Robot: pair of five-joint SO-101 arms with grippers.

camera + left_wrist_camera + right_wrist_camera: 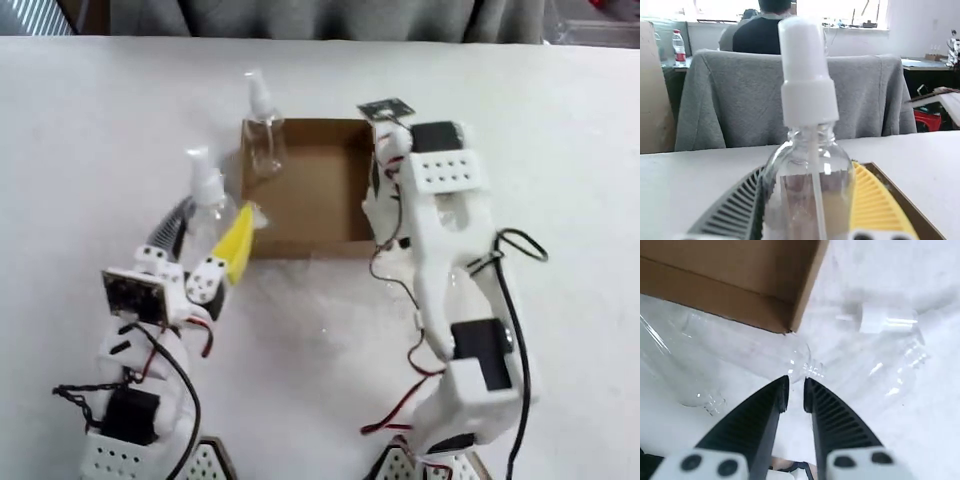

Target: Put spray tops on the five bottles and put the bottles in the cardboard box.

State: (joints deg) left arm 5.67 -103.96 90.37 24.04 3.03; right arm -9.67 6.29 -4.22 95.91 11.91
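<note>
Well, my left pincer [215, 215] is clenched on a capped bottle [205, 190], the grey and yellow fingers pressing its clear body from either side so it stands upright with the spray top [807, 75] free above them. It hangs just off the left wall of the cardboard box [320, 200], left of the frame's centre, which I judge is the staging spot for lifting it over the rim. Another topped bottle [265, 135] already sits in the box's upper-left corner. My right pincer [796, 385] is all but closed, nothing between its black fingers, pointing down at the table [100, 100] beside the box's corner, where bare-necked bottles [807, 369] and a loose white top lie on their sides, probably next to be picked.
</note>
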